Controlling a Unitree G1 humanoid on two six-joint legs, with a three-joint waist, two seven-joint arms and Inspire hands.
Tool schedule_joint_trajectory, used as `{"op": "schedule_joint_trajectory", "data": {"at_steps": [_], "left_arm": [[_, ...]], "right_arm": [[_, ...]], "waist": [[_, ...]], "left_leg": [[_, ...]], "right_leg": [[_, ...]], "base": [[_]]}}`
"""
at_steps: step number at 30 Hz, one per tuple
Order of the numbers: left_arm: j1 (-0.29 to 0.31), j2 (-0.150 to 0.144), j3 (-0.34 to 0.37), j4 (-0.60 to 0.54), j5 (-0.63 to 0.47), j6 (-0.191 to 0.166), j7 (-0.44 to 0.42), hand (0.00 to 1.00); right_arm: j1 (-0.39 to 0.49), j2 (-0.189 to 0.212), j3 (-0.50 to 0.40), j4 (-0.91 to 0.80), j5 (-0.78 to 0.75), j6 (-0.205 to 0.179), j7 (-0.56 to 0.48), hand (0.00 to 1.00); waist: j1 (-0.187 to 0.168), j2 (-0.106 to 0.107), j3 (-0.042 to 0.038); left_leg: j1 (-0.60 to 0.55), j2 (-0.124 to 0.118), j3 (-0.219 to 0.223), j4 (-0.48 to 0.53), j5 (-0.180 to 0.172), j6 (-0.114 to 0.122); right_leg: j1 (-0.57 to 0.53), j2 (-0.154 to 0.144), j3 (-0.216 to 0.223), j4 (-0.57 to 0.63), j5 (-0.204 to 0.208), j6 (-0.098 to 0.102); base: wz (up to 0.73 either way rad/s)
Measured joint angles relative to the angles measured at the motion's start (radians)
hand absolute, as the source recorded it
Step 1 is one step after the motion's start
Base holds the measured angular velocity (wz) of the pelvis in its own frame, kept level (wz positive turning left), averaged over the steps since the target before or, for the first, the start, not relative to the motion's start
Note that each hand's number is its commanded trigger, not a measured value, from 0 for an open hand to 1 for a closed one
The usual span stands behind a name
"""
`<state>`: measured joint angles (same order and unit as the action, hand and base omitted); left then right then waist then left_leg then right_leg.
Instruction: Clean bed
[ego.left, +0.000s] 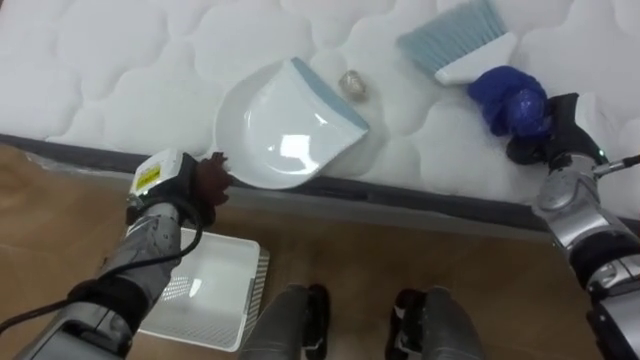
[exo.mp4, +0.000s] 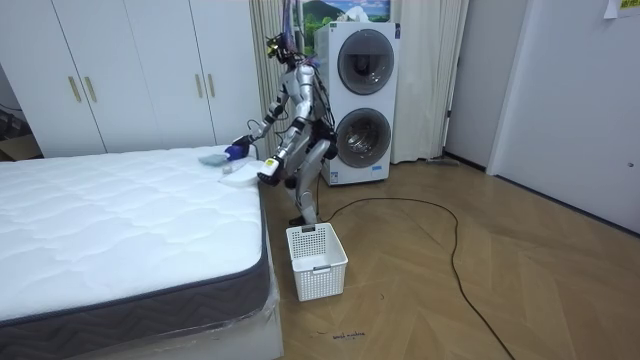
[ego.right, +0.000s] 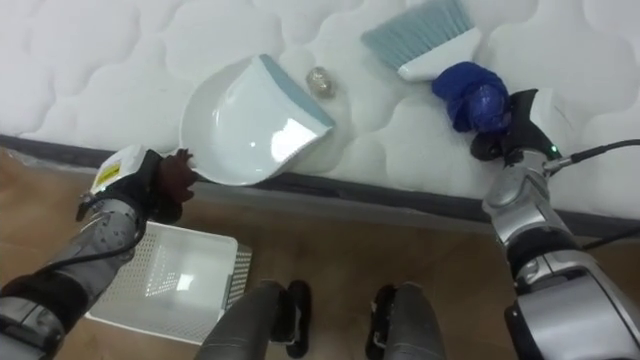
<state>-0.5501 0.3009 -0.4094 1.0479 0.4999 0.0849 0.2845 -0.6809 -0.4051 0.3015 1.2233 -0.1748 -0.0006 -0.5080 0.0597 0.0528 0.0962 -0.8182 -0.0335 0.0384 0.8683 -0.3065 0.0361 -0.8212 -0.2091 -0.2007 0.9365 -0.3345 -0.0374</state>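
Mattress (ego.left: 120, 70): white, quilted, bare, spans the whole area ahead of both hands. Robot stands on the wood floor at its side edge, leaning in over it, with the stacked washing machines (exo.mp4: 362, 100) close behind it in the room view. Basket (ego.left: 215, 290): white, slatted, on the floor below the left hand (ego.left: 200, 188), next to the robot's feet and clear of the bed. Dustpan (ego.left: 280, 130): white with a pale blue lip, flat on the mattress just ahead of the left hand. Its rear rim sits at the mattress edge and its mouth faces away, angled toward the right hand's side. Left hand is at that rear rim, fingers curled onto it, so it's gripping the dustpan (the handle itself is hidden under the fingers). Brush (ego.left: 455, 40): pale blue bristles on a white head, lying on the mattress beyond the right hand (ego.left: 540, 145) and a bit to its left. The bristles point away from the robot, and the blue handle end runs back into that hand. Right hand is closed round the blue handle, thumb up. Scrap (ego.left: 352, 84): small crumpled beige ball on the mattress between the two hands. It lies just off the dustpan's blue lip, nearer the pan than the bristles, apart from the brush.
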Motion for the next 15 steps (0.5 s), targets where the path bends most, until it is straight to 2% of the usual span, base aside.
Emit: {"op": "schedule_joint_trajectory", "data": {"at_steps": [5,8,10,12,15], "left_arm": [[0.001,0.004,0.0,-0.012,0.13,0.033,0.028,1.0],[0.001,0.006,0.0,-0.017,0.18,0.05,0.045,1.0],[0.001,0.011,0.0,-0.019,0.225,0.061,0.071,1.0],[0.0,0.045,-0.028,-0.02,0.254,0.061,0.108,1.0],[0.002,0.08,-0.036,-0.02,0.324,0.07,0.135,1.0]], "right_arm": [[-0.001,0.001,0.019,0.016,-0.059,0.024,0.005,1.0],[-0.001,0.001,0.028,0.016,-0.088,0.045,0.003,1.0],[-0.001,0.001,0.028,0.015,-0.116,0.062,0.003,1.0],[-0.002,0.0,0.032,0.015,-0.141,0.088,0.003,1.0],[-0.002,-0.014,0.031,0.018,-0.21,0.115,0.003,1.0]], "waist": [[0.003,-0.011,-0.0062],[0.003,-0.018,-0.0065],[0.002,-0.033,-0.0068],[0.0,-0.061,-0.006],[-0.005,-0.093,-0.0071]], "left_leg": [[0.009,0.005,0.001,-0.002,0.0,0.0],[0.01,0.004,0.001,-0.001,0.0,0.0],[0.011,0.004,0.003,-0.003,0.001,0.001],[0.01,0.005,0.003,-0.006,0.001,0.001],[0.009,0.015,0.003,-0.007,0.001,0.001]], "right_leg": [[0.01,0.007,0.004,-0.005,0.001,0.002],[0.013,0.011,0.003,-0.011,0.005,0.003],[0.011,0.009,0.005,-0.01,0.005,0.003],[0.01,0.011,0.003,-0.013,0.008,-0.001],[0.011,0.019,0.005,-0.022,0.013,0.001]], "base": [[0.0],[-0.01],[0.0],[-0.04],[-0.05]]}}
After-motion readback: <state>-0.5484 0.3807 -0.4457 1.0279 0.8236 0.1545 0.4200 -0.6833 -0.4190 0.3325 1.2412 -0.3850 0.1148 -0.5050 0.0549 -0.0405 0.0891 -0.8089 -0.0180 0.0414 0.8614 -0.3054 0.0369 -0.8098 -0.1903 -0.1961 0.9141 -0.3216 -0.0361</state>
